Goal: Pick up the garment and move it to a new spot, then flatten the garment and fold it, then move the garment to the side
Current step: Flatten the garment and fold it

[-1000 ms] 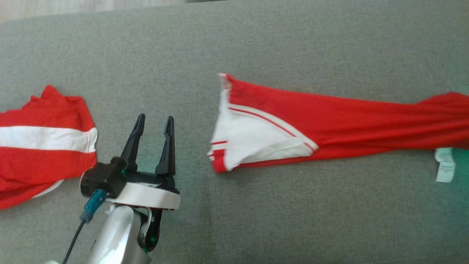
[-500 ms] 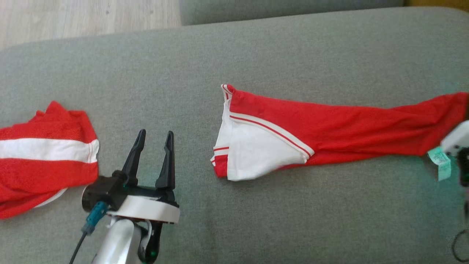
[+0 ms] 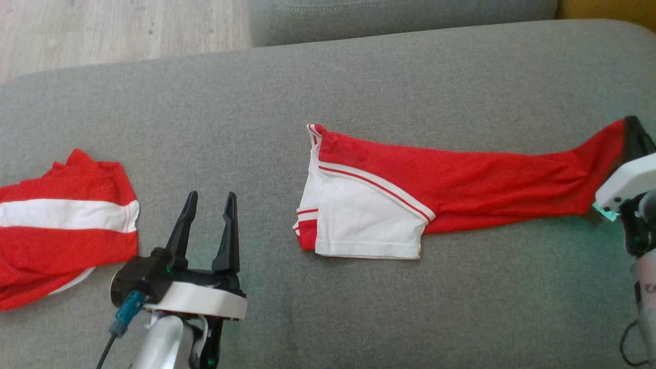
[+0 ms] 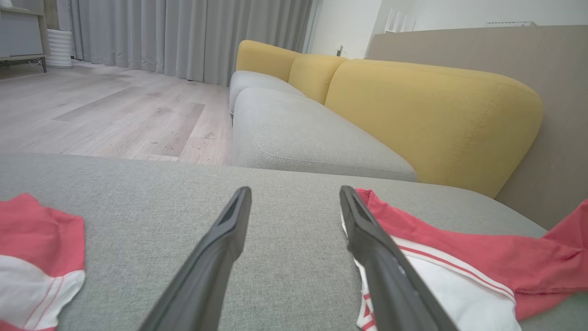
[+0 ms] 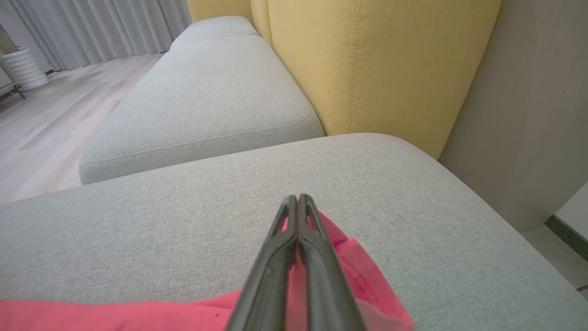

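The garment (image 3: 461, 179) is red with a white, red-striped panel at its left end. It lies stretched in a long band across the grey cushion (image 3: 328, 307), from the middle to the right edge. My right gripper (image 3: 633, 128) is shut on its red right end, which rises slightly off the cushion. In the right wrist view the shut fingertips (image 5: 297, 198) pinch the red cloth (image 5: 358, 262). My left gripper (image 3: 211, 196) stands open over bare cushion left of the garment, holding nothing. Its fingers (image 4: 367, 230) frame only the grey cushion.
A second red cloth with a white band (image 3: 61, 241) lies crumpled at the cushion's left edge. Wooden floor (image 3: 102, 31) and another grey seat (image 3: 400, 15) lie beyond the far edge. A yellow backrest (image 4: 413, 110) stands to the right.
The head camera has tilted, so the whole picture has slid down. My right gripper has come into view holding the garment's right end. The white panel now lies flatter. The left gripper stays open.
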{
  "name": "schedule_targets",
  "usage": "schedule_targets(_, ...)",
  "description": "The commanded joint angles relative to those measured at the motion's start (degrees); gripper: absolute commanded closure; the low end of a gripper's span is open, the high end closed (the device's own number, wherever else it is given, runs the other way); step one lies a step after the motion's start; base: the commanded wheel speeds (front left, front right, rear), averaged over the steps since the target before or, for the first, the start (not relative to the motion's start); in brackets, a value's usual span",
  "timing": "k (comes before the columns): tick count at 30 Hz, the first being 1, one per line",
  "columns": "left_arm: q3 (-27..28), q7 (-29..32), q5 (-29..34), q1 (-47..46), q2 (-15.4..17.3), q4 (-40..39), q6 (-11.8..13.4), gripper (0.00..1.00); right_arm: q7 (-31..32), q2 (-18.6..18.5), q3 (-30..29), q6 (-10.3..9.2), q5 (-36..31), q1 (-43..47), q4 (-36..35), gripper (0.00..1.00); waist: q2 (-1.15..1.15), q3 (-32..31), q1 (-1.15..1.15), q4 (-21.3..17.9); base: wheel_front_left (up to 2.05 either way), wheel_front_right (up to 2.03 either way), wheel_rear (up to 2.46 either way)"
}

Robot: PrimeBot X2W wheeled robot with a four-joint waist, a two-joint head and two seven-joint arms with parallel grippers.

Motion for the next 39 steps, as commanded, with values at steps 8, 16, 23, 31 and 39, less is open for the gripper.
schedule_targets(8, 1.2, -0.3, -0.3, -1.7, 0.3, -1.6, 0.1, 0.00, 0.1, -1.7, -2.2, 0.39, -1.8, -1.8, -0.6, 1.00, 0.00, 1.3, 0.00, 1.2, 0.00, 0.00, 0.00)
schedule_targets(16, 0.9, -0.3, -0.4, -1.9, 0.5, -1.4, 0.1, 0.00, -4.2, -2.5, -6.8, 0.39, -5.8, -4.5, 3.5, 0.00, 0.00, 1.8, 0.00, 2.0, 0.00, 0.00, 0.00)
schedule_targets(23, 2.1, -0.3, -0.7, -1.1, 0.3, -2.2, 0.1, 0.00, -12.0, 0.5, -5.0, 0.39, -6.9, -4.8, -0.4, 0.00, 0.00, -0.3, 0.00, 1.3, 0.00, 0.00, 0.00)
schedule_targets(31, 4.0, -0.3, -0.5, 1.3, 0.1, -7.5, 0.1, 0.00, -14.2, 4.9, 5.1, 0.39, -1.5, 6.9, -20.4, 0.00, 0.00, -3.5, 0.00, -0.6, 0.00, 0.00, 0.00)
schedule_targets(39, 4.2, -0.3, 1.8, 4.4, -0.1, -11.5, 0.1, 0.00, -14.2, 10.3, 5.5, 0.39, -2.7, 20.7, -30.8, 0.00, 0.00, -4.2, 0.00, -1.4, 0.00, 0.00, 0.00)
